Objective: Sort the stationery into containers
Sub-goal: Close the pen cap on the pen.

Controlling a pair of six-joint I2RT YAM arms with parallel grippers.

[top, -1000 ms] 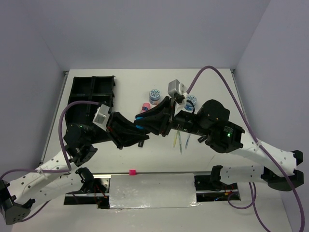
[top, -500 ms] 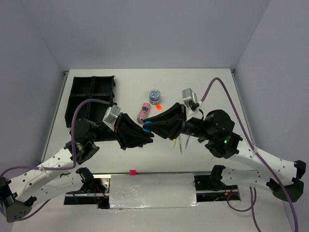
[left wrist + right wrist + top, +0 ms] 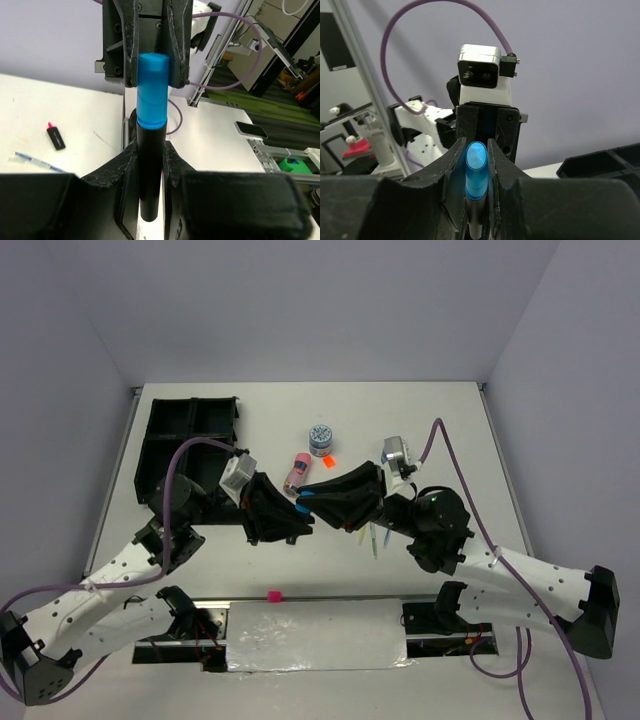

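Observation:
A short black marker with a blue cap (image 3: 304, 501) hangs in the air between my two grippers, over the table's middle. My left gripper (image 3: 297, 512) is shut on its black barrel (image 3: 150, 165). My right gripper (image 3: 313, 495) is shut on the blue cap (image 3: 476, 172). In the left wrist view the right gripper (image 3: 152, 65) faces me. The black organiser tray (image 3: 190, 445) lies at the far left. A pink tube (image 3: 295, 472), a blue-white tub (image 3: 320, 437), a neon orange square (image 3: 329, 462) and thin pens (image 3: 372, 538) lie on the table. A second tub is hidden.
A small black marker with a red cap (image 3: 56, 137) and a thin pen (image 3: 37, 161) lie on the white table in the left wrist view. A small pink piece (image 3: 273, 595) sits at the near edge. Grey walls enclose the table.
Both grippers stayed joined on the blue-capped marker. The right wrist swung back to the right and lower, uncovering the pink tube and the orange square. The left wrist moved a little right.

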